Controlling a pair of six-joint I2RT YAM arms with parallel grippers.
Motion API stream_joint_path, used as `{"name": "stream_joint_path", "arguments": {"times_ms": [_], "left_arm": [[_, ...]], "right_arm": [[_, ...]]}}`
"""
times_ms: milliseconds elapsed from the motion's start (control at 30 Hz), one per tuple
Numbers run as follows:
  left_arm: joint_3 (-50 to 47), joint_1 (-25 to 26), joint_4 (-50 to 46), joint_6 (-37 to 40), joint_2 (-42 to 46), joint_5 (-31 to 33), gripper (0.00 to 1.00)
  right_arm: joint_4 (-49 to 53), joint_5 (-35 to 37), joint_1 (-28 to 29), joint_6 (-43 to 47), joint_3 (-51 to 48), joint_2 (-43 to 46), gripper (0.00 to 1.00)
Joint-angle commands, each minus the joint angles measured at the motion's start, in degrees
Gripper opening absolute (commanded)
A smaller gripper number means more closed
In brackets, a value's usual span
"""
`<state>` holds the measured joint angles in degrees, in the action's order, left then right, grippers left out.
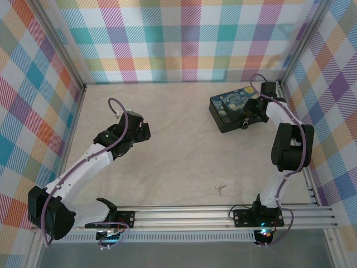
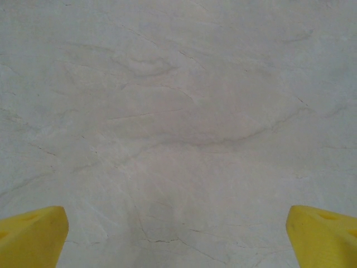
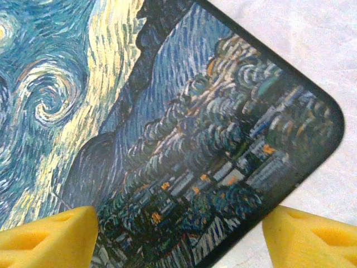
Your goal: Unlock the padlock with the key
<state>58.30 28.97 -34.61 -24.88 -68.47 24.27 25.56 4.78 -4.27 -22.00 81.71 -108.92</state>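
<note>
The key (image 1: 221, 188), a tiny silvery thing with splayed prongs, lies flat on the bare desk (image 1: 178, 162) close to the near edge, right of the middle and just ahead of the right arm's base. Nothing touches it, so the unlocking looks not yet begun. Well apart from it, toward the far right corner, sits the black box with the starry painted lid (image 1: 234, 107). I'd guess the lock hangs on it, though I can't pick one out for sure. The right pincer (image 1: 246, 122) is down over the box's near corner. From its own camera the right pincer (image 3: 178, 226) has its yellow fingers (image 3: 50, 237) spread wide with the lid corner between them, as if to steady or turn the box; whether they touch it I can't tell. The left pincer (image 1: 146, 132) hangs over open desk toward the left edge, and close up the left pincer (image 2: 175, 226) is fully wide and holding nothing, probably kept free for the key.
</note>
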Motion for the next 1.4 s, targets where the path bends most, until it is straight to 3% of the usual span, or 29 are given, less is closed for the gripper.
{"name": "stream_joint_path", "arguments": {"times_ms": [0,167,367,467,567,800,900,1000,1200,1367], "left_arm": [[0.15,1.34,-0.77,-1.87,-1.0,-1.52,1.0],[-0.27,3.2,3.81,-7.63,-4.97,-5.53,0.99],[3.01,6.44,6.45,-14.11,-12.24,-8.31,1.0],[3.02,7.19,10.81,-17.69,-15.38,-12.76,1.0],[3.47,7.33,12.68,-20.14,-18.15,-14.95,1.0],[2.96,7.24,13.95,-20.14,-19.47,-15.48,1.0],[3.54,7.07,14.21,-19.68,-20.24,-15.47,1.0],[4.76,6.84,14.68,-19.5,-21.84,-16.23,1.0],[7.95,6.45,15.51,-19.21,-26.51,-17.49,1.0],[9.48,6.28,17.24,-19.36,-29.81,-17.72,1.0]], "right_arm": [[0.36,-4.71,2.34,2.05,-5.85,-0.35,0.74],[-1.83,-4.23,10.85,-1.43,-12.23,2.79,0.73],[-4.01,-2.36,22.61,-14.44,-18.96,7.81,0.74],[-9.17,-3.77,28.14,-20.93,-23.02,9.77,0.74],[-7.21,-4.44,31.89,-20.13,-20.95,9.97,0.77],[0.95,-0.64,30.41,-9.04,-17.33,19.2,0.91],[2.13,-0.01,26.72,-1.99,-14.07,17.86,0.93],[-0.16,-3.79,22.8,4.08,-10.87,13.75,0.93],[-2.58,-14.85,20.27,13.37,-3.0,4.12,0.87],[-0.86,-20.11,20.42,13.96,1.36,-1.05,0.76]]}}
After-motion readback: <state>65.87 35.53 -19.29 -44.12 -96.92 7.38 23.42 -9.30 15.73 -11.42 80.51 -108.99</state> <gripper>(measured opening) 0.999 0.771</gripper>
